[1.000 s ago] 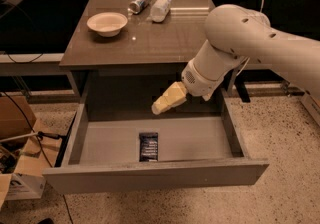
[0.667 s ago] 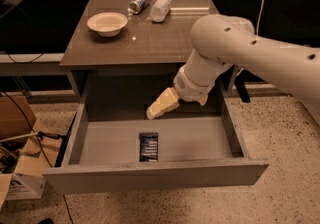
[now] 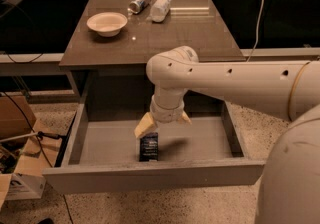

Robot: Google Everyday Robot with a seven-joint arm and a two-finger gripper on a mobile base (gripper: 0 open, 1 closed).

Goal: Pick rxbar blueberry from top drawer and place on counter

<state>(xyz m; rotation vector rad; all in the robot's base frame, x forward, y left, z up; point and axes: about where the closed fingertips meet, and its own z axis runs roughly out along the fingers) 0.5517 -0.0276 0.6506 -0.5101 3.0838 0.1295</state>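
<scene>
Rxbar (image 3: 149, 147) lies in the drawer (image 3: 200, 143), forward of the counter's (image 3: 165, 38) front edge. The gripper (image 3: 163, 123) hovers just above it, fingers (image 3: 144, 128) wide: centre over it, descend, close.

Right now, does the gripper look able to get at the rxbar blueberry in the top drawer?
Probably yes. The gripper hangs open inside the pulled-out top drawer, just above the far end of the rxbar blueberry, and nothing lies between them or beside the bar.
</scene>
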